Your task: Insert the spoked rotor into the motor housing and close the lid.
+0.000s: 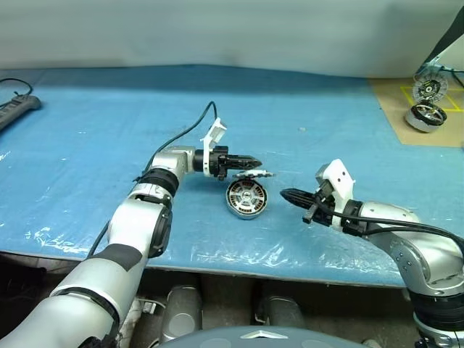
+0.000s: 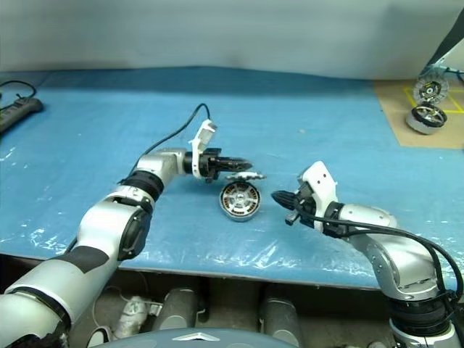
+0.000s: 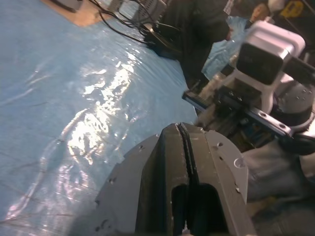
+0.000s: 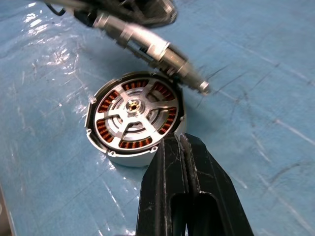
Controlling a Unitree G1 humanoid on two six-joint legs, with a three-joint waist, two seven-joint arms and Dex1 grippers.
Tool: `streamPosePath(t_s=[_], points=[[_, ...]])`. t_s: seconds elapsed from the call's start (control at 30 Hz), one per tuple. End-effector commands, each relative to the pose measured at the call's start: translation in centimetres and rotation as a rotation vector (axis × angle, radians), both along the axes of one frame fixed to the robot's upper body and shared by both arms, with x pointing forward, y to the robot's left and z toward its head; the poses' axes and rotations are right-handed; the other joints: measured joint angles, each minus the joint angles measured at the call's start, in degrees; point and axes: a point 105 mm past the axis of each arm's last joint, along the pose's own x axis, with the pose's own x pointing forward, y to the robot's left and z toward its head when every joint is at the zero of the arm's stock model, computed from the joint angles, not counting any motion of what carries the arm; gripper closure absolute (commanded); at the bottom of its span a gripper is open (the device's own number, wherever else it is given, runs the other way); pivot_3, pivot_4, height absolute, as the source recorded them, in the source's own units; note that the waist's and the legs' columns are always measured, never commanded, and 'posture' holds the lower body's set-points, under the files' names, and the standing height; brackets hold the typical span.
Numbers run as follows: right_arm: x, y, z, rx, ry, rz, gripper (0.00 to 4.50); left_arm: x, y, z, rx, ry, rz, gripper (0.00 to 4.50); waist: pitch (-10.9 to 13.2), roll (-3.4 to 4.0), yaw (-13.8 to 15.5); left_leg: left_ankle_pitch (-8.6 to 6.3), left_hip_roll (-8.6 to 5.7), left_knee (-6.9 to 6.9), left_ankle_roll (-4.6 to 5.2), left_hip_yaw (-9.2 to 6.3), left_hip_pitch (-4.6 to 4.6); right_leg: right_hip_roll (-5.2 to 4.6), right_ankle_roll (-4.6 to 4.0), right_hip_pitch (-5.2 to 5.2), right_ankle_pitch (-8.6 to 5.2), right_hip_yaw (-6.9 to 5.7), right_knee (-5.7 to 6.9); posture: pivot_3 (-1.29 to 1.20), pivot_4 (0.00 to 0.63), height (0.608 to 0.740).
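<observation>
On the blue plastic-covered table [image 1: 87,145], near the front edge at centre: shallow round silver motor housing [image 1: 246,199] with copper-orange windings showing between the arms of the silver spoked rotor [image 4: 132,117], seated inside the cup around a small central hub. Hinged round silver-grey lid [image 1: 255,174] raised edge-on at the housing's twelve o'clock, standing open above the rim, not lowered onto the cup. Left gripper [image 1: 251,162] reaching level from the nine o'clock side, black fingers pressed together with no gap, tips right at the lid's upper edge; contact or hold on the lid impossible to tell. Right gripper [image 1: 285,194] at the housing's three o'clock, just beside it and apart from it, pointing toward the cup, black fingers [image 4: 189,162] closed flat against each other, holding nothing. Far off at two o'clock, on a tan board [image 1: 395,109] with yellow tape marks, a second hinged silver motor [image 1: 426,114], lid up. At ten o'clock, by the table's left edge, a dark power strip [image 1: 16,110] with its cable.
</observation>
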Motion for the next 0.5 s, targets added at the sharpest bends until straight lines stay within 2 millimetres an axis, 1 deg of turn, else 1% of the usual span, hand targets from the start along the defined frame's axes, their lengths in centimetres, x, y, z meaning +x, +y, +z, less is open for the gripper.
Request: streamPosePath(t_s=[0.03,0.13,0.23,0.33,0.4,0.47,0.5], points=[[-0.4,-1.4,1.9,-0.036,-0.061,0.003,4.50,-1.4,-0.6,-0.7,0.068,-0.093,-0.111,4.47,0.0,0.00,0.1,-0.01,-0.01,0.00,0.05,0.00,-0.01,-0.01,0.00,0.00,0.00,0.00,-0.01,0.00,0.150,0.740],[-0.4,-2.4,2.0,-0.087,-0.062,0.006,4.50,-2.2,-0.6,-2.4,0.131,-0.152,-0.148,4.47,0.0,0.00,0.1,-0.05,0.00,0.01,0.13,0.02,-0.01,-0.02,0.01,0.02,-0.01,-0.02,-0.03,0.00,0.150,0.740],[0.1,-2.6,2.6,-0.104,-0.086,0.008,4.50,-2.8,-0.5,-3.5,0.154,-0.152,-0.164,4.47,0.0,0.00,0.0,-0.05,0.02,0.01,0.14,0.02,0.00,-0.02,0.03,0.01,-0.02,-0.04,-0.02,0.00,0.150,0.740],[0.7,-2.1,2.8,-0.089,-0.103,0.004,4.50,-4.1,-0.1,-5.6,0.214,-0.183,-0.209,4.47,0.0,0.01,-0.1,-0.04,0.02,0.02,0.16,0.02,0.01,-0.02,0.03,0.03,-0.02,-0.05,-0.01,0.00,0.150,0.740],[1.0,-1.5,2.7,-0.078,-0.108,0.009,4.50,-4.5,0.4,-6.8,0.251,-0.171,-0.216,4.47,0.0,0.03,-0.1,-0.03,0.02,0.02,0.17,0.02,0.09,-0.02,0.03,0.13,-0.02,-0.05,-0.02,0.00,0.150,0.740],[1.0,-0.8,2.5,-0.079,-0.116,0.029,4.50,-4.5,0.8,-7.4,0.268,-0.176,-0.194,4.47,0.0,0.07,-0.1,-0.06,0.04,-0.02,0.13,0.02,0.23,-0.02,0.04,0.27,-0.04,-0.07,-0.03,0.00,0.150,0.740],[1.0,-0.4,2.6,-0.069,-0.120,0.045,4.50,-4.2,0.9,-7.0,0.253,-0.177,-0.176,4.47,0.0,0.08,0.0,-0.09,0.04,-0.03,0.07,0.02,0.28,-0.02,0.04,0.30,-0.04,-0.06,-0.04,0.00,0.150,0.740]])
